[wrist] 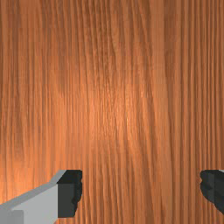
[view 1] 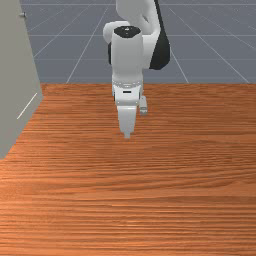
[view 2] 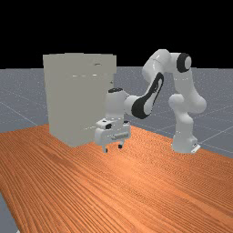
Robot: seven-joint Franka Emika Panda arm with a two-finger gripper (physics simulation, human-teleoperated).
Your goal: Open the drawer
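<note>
Fingers (wrist: 69, 192) nearest in wrist view: parted wide, nothing gripped, above the counter (wrist: 113, 109). Front view: gripper (view 1: 127, 135) pointed down, well apart from the cabinet (view 1: 15, 65) at the front view's left; small knob (view 1: 22, 15) seen high on it. Far view: drawer (view 2: 102, 69) judged to be the cabinet's top section. Risk: cabinet struck during the lift if swung in too soon; pull lost if reached askew
</note>
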